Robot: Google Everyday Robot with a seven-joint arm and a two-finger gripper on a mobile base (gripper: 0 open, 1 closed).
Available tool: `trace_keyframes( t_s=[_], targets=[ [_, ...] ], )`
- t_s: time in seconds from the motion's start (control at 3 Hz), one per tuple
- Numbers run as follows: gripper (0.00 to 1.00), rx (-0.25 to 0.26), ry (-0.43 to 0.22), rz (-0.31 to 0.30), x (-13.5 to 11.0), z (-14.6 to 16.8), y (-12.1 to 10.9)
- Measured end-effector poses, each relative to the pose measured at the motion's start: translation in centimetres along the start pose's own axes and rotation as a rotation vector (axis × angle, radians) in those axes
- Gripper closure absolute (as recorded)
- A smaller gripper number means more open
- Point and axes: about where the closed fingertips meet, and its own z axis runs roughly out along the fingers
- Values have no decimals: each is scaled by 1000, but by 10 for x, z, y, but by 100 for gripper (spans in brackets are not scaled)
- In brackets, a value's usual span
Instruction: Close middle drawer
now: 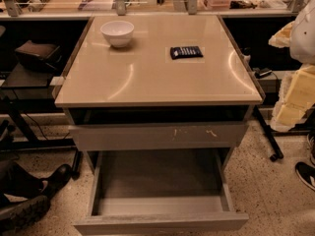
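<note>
The middle drawer [158,178] of the grey cabinet stands pulled far out toward me. Its plain grey floor and side walls are bare, and its flat front [160,223] lies at the bottom edge of the view. Above it is the shut drawer front with pale scratch marks [160,136], under the beige cabinet top [147,77]. The lowest front is hidden under the open drawer. My open right gripper is in view at the right edge.
A white bowl [117,32] and a dark flat packet [186,52] lie on the cabinet top. Black shoes [29,198] are on the floor at the left and another shoe [306,173] at the right. A black frame leg [268,139] stands to the right.
</note>
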Motion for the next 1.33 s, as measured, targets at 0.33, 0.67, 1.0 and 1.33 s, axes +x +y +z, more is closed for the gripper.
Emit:
trace_keyframes(
  t_s=[0.33,0.67,1.0,1.33],
  targets=[
    [0,0,0,0,0,0,0],
    [0,-2,23,10,-3,-4,-5],
    [0,24,-12,-12,-9,-8,20],
    [0,80,-88,-5,6,-6,68]
  ],
)
